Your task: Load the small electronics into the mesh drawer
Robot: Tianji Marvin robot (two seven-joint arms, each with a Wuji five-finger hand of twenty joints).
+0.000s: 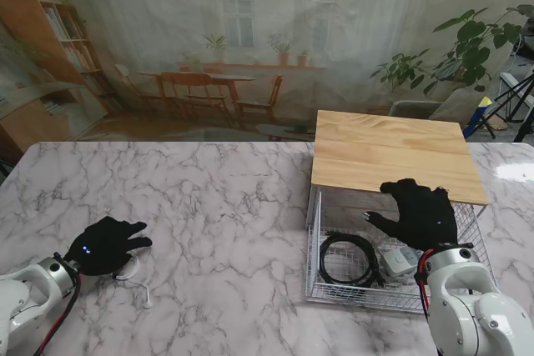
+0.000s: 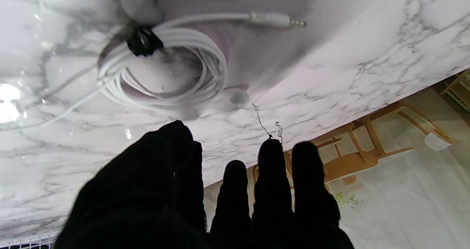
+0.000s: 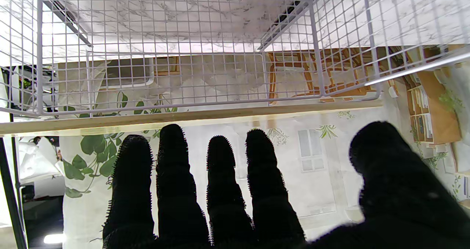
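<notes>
Left robot hand (image 1: 107,244) hovers spread and empty over the white earphone cable (image 2: 165,69) (coiled on the surface (image 1: 225,206)); right robot hand (image 1: 420,210) spread, empty, above the mesh drawer (image 1: 321,293).

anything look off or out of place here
One thing: the white earphones lie coiled on the table under the left hand, outside the mesh drawer, which already holds a black cable and a grey device.

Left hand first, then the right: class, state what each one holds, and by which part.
Nothing is held. The left hand hovers open over the coiled white cable, fingers spread. The right hand is open over the mesh drawer.
</notes>
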